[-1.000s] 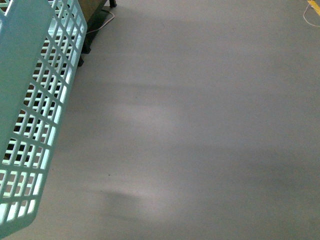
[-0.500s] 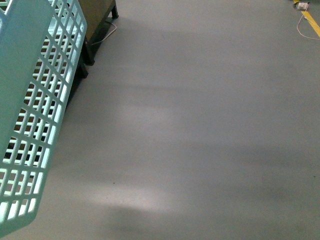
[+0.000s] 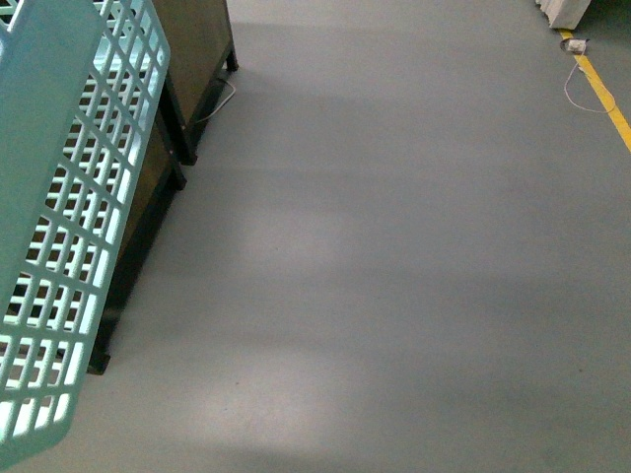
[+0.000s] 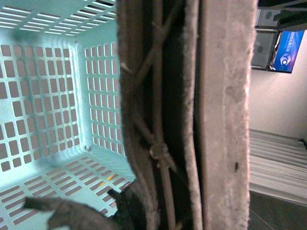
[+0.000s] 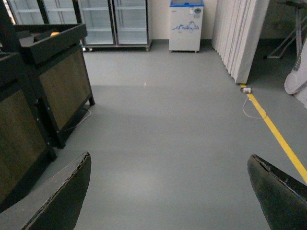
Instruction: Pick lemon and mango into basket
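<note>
Dark wooden stands (image 3: 197, 59) and yellow floor line (image 3: 603, 94) have slid further into the front view; basket (image 3: 59, 197) stays at left edge. Right gripper (image 5: 169, 158) fingers spread, empty. Left gripper (image 4: 120, 211) sits against the brown handle (image 4: 163, 120); grip unclear.

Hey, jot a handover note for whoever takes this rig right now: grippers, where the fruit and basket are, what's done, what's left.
Left gripper: appears shut on the handle of the basket, carrying it off the floor.
Right gripper: open, empty.
Lemon and mango: one yellow-orange fruit visible on the dark stand at left, unclear which; the basket's visible inside holds no fruit.
Done: nothing loaded.
Left: find the other fruit, possibly at the dark stands, pick each, drop them in.
</note>
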